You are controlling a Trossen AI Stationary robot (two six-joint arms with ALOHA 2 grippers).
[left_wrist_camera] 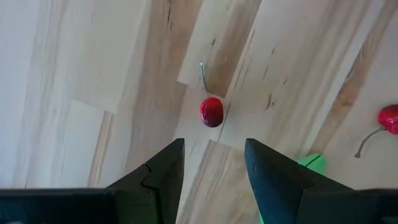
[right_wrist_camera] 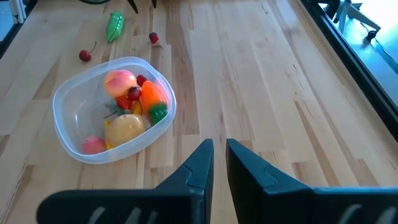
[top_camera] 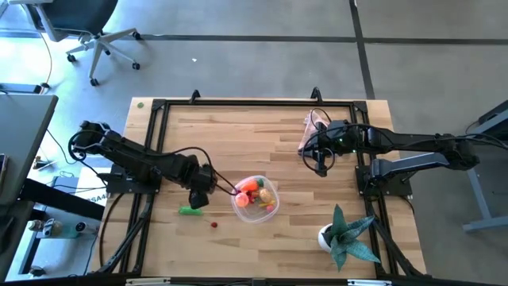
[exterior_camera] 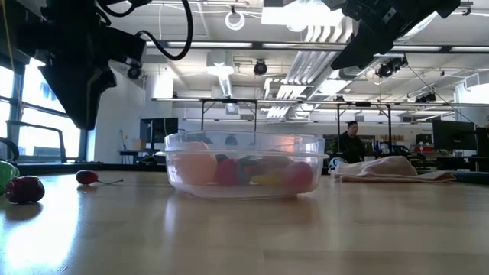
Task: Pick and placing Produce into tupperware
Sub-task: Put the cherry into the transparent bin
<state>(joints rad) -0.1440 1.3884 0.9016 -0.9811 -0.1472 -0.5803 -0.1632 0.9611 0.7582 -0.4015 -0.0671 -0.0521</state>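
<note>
Several produce pieces [right_wrist_camera: 127, 99] lie in the tupperware [top_camera: 255, 199]; a pod [top_camera: 189, 210] and berry [top_camera: 213, 225] lie left of it on the worktop [top_camera: 262, 135].

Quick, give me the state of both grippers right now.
Left gripper: open, empty, poised over a red berry on the table.
Right gripper: shut, holding nothing, waiting off to the side of the tupperware.
</note>
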